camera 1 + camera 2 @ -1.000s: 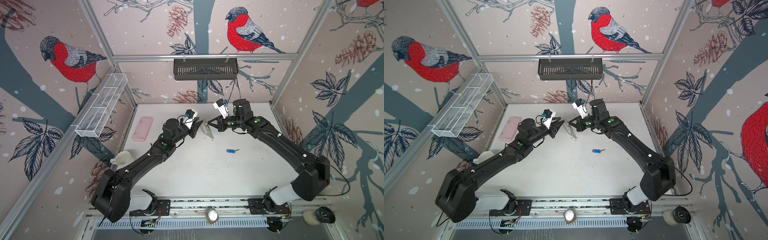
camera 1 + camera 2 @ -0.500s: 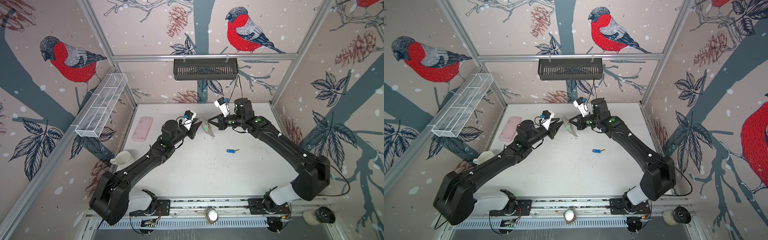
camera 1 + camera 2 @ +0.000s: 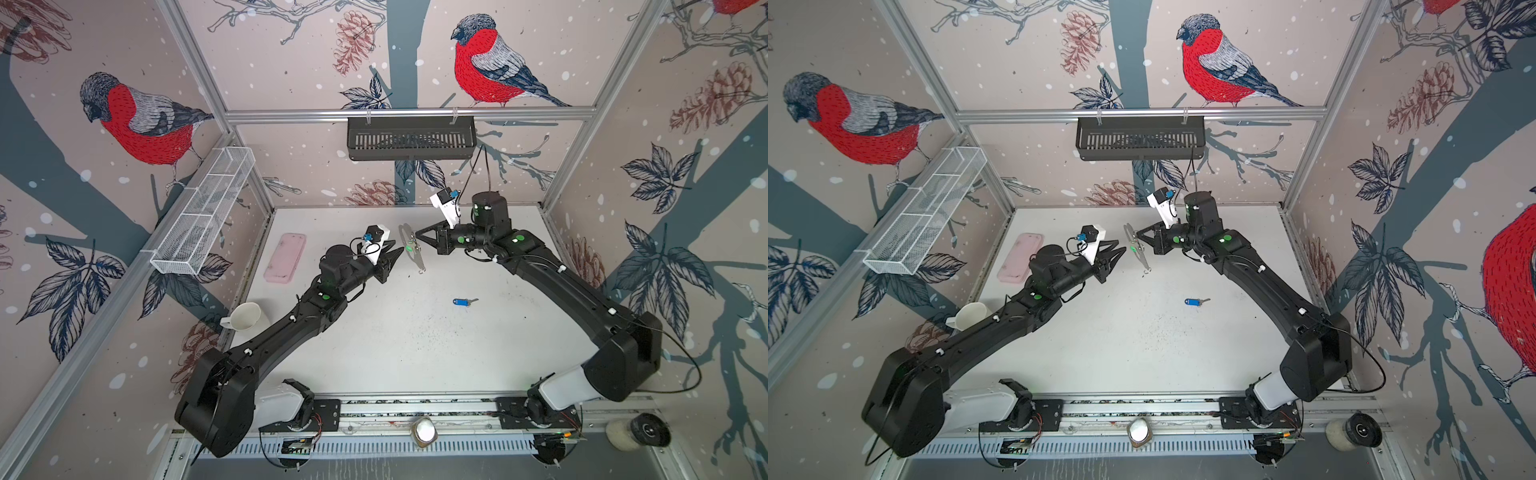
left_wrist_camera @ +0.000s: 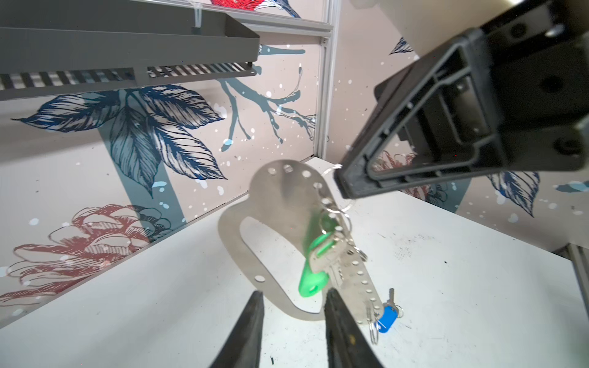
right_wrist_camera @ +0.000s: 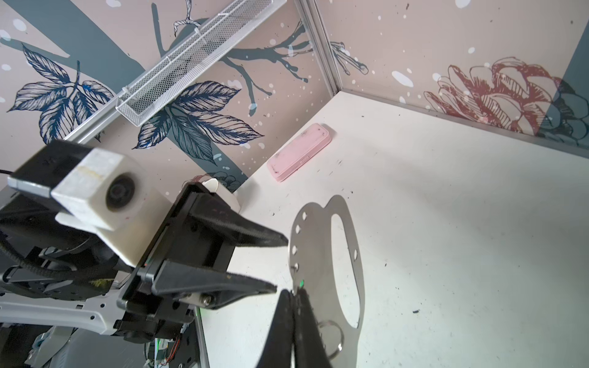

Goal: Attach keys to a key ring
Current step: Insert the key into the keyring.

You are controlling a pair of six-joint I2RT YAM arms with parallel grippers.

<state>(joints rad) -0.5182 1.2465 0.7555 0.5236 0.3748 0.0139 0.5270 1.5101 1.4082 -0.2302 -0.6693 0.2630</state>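
Holding the key ring (image 4: pixel 280 197), green key (image 4: pixel 314 255) on.
Right jaws are pinching it, left jaws spread; blue key (image 3: pixel 460 301) is waiting.

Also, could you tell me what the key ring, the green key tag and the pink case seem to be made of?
Key ring: thin sheet metal, probably steel; brushed grey with a soft sheen and punched holes. Green key tag: likely plastic; bright, even colour and a rounded moulded shape. Pink case: apparently matte plastic or silicone; scuffed, no glare.
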